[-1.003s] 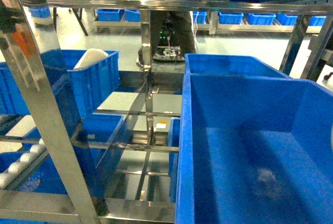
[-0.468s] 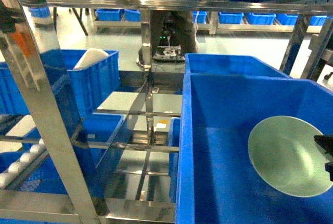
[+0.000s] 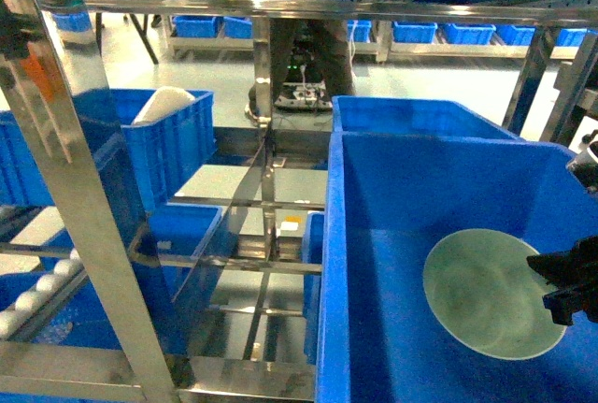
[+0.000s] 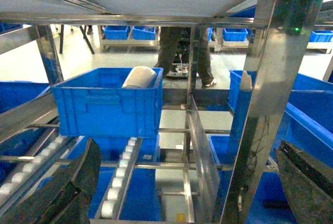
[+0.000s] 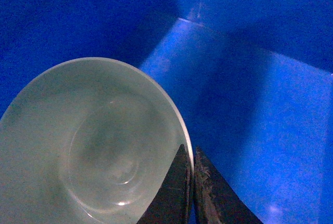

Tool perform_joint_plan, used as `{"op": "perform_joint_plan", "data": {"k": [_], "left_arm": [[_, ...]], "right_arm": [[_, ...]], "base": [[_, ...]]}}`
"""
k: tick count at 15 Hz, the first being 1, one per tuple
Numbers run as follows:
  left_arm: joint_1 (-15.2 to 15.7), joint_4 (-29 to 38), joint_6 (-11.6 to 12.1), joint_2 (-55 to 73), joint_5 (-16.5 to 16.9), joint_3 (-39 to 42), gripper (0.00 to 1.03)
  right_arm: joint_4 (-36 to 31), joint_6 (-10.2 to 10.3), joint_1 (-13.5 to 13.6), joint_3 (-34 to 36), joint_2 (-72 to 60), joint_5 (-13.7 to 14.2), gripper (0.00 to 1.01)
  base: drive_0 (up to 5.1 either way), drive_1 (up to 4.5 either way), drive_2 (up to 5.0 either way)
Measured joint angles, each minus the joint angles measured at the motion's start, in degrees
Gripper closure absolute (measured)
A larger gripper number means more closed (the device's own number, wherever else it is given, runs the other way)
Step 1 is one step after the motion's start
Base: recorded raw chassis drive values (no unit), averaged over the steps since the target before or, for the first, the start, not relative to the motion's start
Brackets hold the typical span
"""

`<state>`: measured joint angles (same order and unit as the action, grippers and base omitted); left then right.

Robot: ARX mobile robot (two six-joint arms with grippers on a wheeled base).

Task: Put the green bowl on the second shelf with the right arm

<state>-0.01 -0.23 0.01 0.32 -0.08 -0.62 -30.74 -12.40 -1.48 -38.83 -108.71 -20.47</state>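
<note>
Pale mint-green, smooth and matte, the green bowl (image 3: pixel 484 293) hangs tilted inside a large blue bin (image 3: pixel 374 235) on the right of the steel rack, its open face turned toward the robot. The right gripper (image 3: pixel 551 289) has it by the right-hand edge. In the right wrist view the two dark fingers (image 5: pixel 174 190) are pressed together on the rim, one inside the bowl and one outside, with only the thin wall between them.

I would judge the bowl light and rigid, probably plastic or melamine, with a slick surface. A pinch on a thin rim like this holds it well enough, but the bowl could pivot or slide in the pads if swung quickly. The rim is the only sensible place to take it.

The left gripper (image 4: pixel 182 182) is held back, its two dark fingers spread wide at the lower corners of its own view, holding nothing. Beyond it are roller tracks (image 4: pixel 122 172) and another blue bin (image 4: pixel 106 102) carrying a white domed object (image 4: pixel 139 77). The bowl is not yet set down.
</note>
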Motion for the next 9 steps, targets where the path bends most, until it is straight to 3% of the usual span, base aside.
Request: {"op": "perform_joint_plan", "data": {"k": [4,6,9], "left_arm": [[0.0,0.0,0.0,0.0,0.0,0.0,0.05],[0.0,0.0,0.0,0.0,0.02,0.0,0.05],[0.0,0.0,0.0,0.0,0.02,0.0,0.05]], "right_arm": [[0.11,-1.2,-0.02,-2.14,-2.05,-0.04,0.99],[0.13,-0.96,-0.02,-2.99,-2.27,0.07,0.9],[-1.18,-0.37,0.04,-2.91,-2.27,0.15,0.57]], "base": [[0.0,0.0,0.0],[0.0,0.0,0.0],[0.0,0.0,0.0]]}}
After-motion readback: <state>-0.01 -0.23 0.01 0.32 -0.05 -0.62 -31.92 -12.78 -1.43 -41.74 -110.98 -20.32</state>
